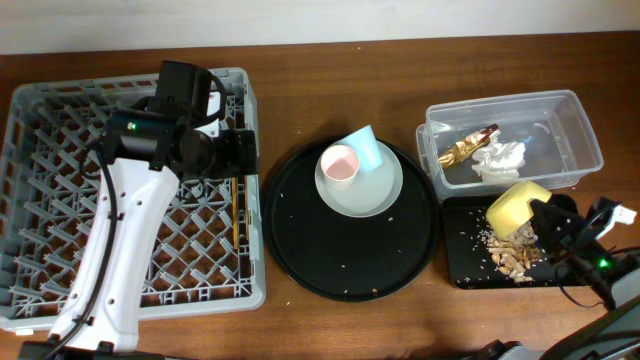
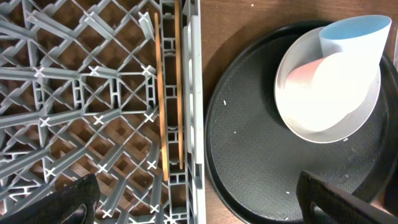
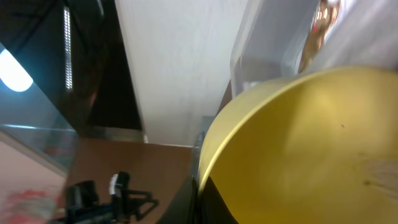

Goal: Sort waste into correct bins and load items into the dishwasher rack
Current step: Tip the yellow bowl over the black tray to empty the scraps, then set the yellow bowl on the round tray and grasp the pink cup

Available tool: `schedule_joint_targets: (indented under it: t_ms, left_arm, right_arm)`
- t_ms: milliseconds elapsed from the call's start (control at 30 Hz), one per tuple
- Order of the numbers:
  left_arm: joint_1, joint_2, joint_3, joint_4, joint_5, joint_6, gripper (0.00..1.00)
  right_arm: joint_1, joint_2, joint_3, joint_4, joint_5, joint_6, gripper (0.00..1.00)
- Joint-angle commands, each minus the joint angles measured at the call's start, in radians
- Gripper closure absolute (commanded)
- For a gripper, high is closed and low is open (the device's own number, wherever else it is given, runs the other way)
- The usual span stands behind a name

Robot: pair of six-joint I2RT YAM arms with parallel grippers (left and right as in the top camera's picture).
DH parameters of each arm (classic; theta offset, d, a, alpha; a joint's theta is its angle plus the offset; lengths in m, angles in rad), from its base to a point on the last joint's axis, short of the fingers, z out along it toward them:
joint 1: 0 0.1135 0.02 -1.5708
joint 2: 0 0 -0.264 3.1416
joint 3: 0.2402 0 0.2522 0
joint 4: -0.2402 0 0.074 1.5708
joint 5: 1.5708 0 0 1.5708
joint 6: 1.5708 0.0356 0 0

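My left gripper (image 1: 243,150) hangs open over the right edge of the grey dishwasher rack (image 1: 60,110), nothing between its fingers (image 2: 74,205). Two wooden chopsticks (image 2: 157,106) lie in the rack along that edge. A pale plate (image 1: 385,190) carries a pink cup (image 1: 339,165) and a tipped light-blue cup (image 1: 367,148). My right gripper (image 1: 545,215) is shut on the rim of the yellow bowl (image 1: 515,205), tilted over the small black tray (image 1: 460,260) with beige food scraps (image 1: 510,250). The clear tub (image 1: 580,150) holds a gold wrapper (image 1: 467,147) and a white napkin (image 1: 500,158).
The plate rests on a large round black tray (image 1: 300,240) between the rack and the bins, with a few crumbs on it. The tub stands just behind the small black tray. In the right wrist view the yellow bowl (image 3: 311,143) fills the lower right of the frame.
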Motion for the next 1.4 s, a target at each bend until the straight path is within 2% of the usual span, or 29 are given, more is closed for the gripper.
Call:
schedule_joint_targets:
  t_ms: [0, 67, 167, 233, 300, 467, 600, 733, 800, 933, 967, 1100, 1200, 1367]
  left_arm:
    - [0.002, -0.001, 0.011, -0.001, 0.006, -0.002, 0.01]
    - [0.002, -0.001, 0.011, -0.001, 0.006, -0.002, 0.01]
    - [0.002, -0.001, 0.011, -0.001, 0.006, -0.002, 0.01]
    - [0.002, -0.001, 0.011, -0.001, 0.006, -0.002, 0.00]
    - [0.002, -0.001, 0.011, -0.001, 0.006, -0.002, 0.01]
    - [0.002, -0.001, 0.011, -0.001, 0.006, -0.002, 0.01]
    - [0.002, -0.001, 0.011, -0.001, 0.006, -0.002, 0.01]
    - [0.002, -0.001, 0.011, -0.001, 0.006, -0.002, 0.01]
    - [0.002, -0.001, 0.011, -0.001, 0.006, -0.002, 0.01]
    - [0.002, -0.001, 0.011, -0.001, 0.006, -0.002, 0.01]
    - [0.002, -0.001, 0.011, -0.001, 0.006, -0.002, 0.01]
    - [0.002, -0.001, 0.011, -0.001, 0.006, -0.002, 0.01]
    - [0.002, -0.001, 0.011, -0.001, 0.006, -0.002, 0.01]
    - [0.002, -0.001, 0.011, -0.001, 0.006, -0.002, 0.01]
  right_arm:
    - [-0.007, 0.005, 0.000, 0.034, -0.032, 0.056, 0.96]
    - [-0.007, 0.005, 0.000, -0.025, -0.032, 0.067, 0.96]
    - [-0.007, 0.005, 0.000, 0.020, -0.032, 0.082, 0.96]
    - [-0.007, 0.005, 0.000, -0.018, -0.031, 0.092, 0.96]
    - [-0.007, 0.005, 0.000, 0.047, -0.032, 0.088, 0.96]
    - [0.018, -0.067, 0.045, -0.016, -0.023, 0.147, 0.96]
    - [0.130, -0.209, 0.182, -0.121, 0.210, 0.202, 0.96]
    - [0.377, -0.333, 0.350, -0.308, 0.591, 0.175, 0.96]
    - [0.604, -0.389, 0.423, -0.360, 0.833, 0.176, 0.96]
    - [0.998, -0.416, 0.433, -0.370, 1.061, 0.185, 0.96]
    - [1.122, -0.404, 0.425, -0.372, 1.133, 0.194, 0.96]
    - [1.457, -0.302, 0.417, -0.374, 1.322, 0.230, 0.96]
    - [1.609, -0.199, 0.417, -0.363, 1.370, 0.268, 0.92]
    - [1.717, -0.035, 0.417, -0.298, 1.423, 0.315, 0.92]
